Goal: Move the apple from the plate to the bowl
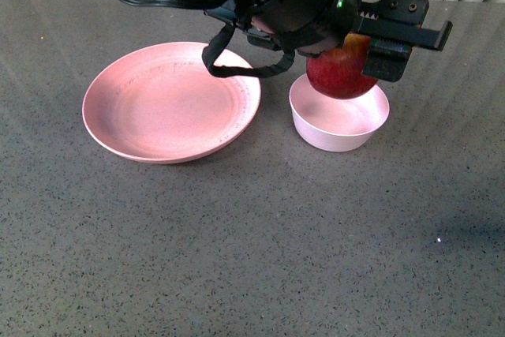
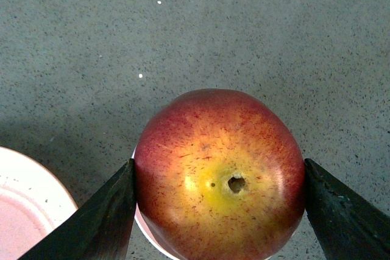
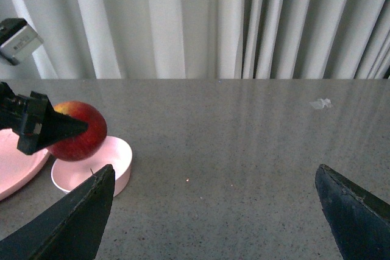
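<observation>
My left gripper (image 1: 355, 61) is shut on the dark red apple (image 1: 339, 73) and holds it in the air just above the small pale bowl (image 1: 339, 120). In the left wrist view the apple (image 2: 219, 175) fills the gap between the two black fingers (image 2: 97, 217), its yellow patch and stem dimple facing the camera, with the bowl's rim (image 2: 143, 226) showing under it. The wide pink plate (image 1: 170, 100) sits left of the bowl and holds nothing. In the right wrist view the apple (image 3: 76, 129) hangs over the bowl (image 3: 94, 165). My right gripper (image 3: 216, 208) is open over bare table.
The grey speckled table (image 1: 252, 250) stretches out in front of the plate and bowl. White curtains (image 3: 201, 22) hang behind the table's far edge. A small white scrap (image 3: 321, 103) lies on the table far from the bowl.
</observation>
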Tool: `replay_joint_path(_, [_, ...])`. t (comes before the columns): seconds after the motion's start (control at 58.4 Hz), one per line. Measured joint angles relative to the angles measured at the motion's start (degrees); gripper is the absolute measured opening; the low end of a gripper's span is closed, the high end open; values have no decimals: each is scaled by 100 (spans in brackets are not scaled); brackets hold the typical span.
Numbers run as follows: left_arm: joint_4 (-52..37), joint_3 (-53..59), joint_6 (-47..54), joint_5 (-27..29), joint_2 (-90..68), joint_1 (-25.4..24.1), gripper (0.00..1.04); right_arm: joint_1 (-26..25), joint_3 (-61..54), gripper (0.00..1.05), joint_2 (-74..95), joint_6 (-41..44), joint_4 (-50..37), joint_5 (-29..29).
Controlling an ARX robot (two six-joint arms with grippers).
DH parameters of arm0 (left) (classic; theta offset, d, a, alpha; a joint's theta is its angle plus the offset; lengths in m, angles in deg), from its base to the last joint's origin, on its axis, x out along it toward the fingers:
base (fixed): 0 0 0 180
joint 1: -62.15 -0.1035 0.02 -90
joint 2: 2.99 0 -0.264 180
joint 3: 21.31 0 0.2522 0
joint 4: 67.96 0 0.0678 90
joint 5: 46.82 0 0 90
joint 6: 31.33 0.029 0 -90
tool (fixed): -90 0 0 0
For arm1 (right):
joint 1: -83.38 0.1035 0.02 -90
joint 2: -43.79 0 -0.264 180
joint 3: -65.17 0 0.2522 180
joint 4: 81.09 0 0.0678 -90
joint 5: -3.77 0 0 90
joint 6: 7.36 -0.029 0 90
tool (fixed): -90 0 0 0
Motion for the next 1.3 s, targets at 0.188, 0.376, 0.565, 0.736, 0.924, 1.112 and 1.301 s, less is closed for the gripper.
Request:
replay_joint_path(0.188, [24, -74, 101, -4, -201, 48, 68, 0, 2, 96, 0, 0, 0, 0])
replay_joint_path(0.376, [105, -247, 258, 0, -420, 44, 68, 0, 2, 96, 0, 0, 0, 0])
replay_joint_path(0.565, [138, -310, 317, -2, -538, 37, 68, 0, 0, 96, 0, 0, 0, 0])
replay_joint_path(0.736, [138, -321, 341, 0, -619, 35, 69, 0, 2, 96, 0, 0, 0, 0])
replay_joint_path(0.924, [109, -321, 295, -44, -623, 37, 98, 0, 2, 96, 0, 0, 0, 0])
replay_joint_path(1.112, [26, -313, 136, -63, -586, 28, 96, 0, 0, 96, 0, 0, 0, 0])
replay_joint_path(1.301, [-166, -24, -129, -107, -136, -57, 96, 0, 2, 96, 0, 0, 0, 0])
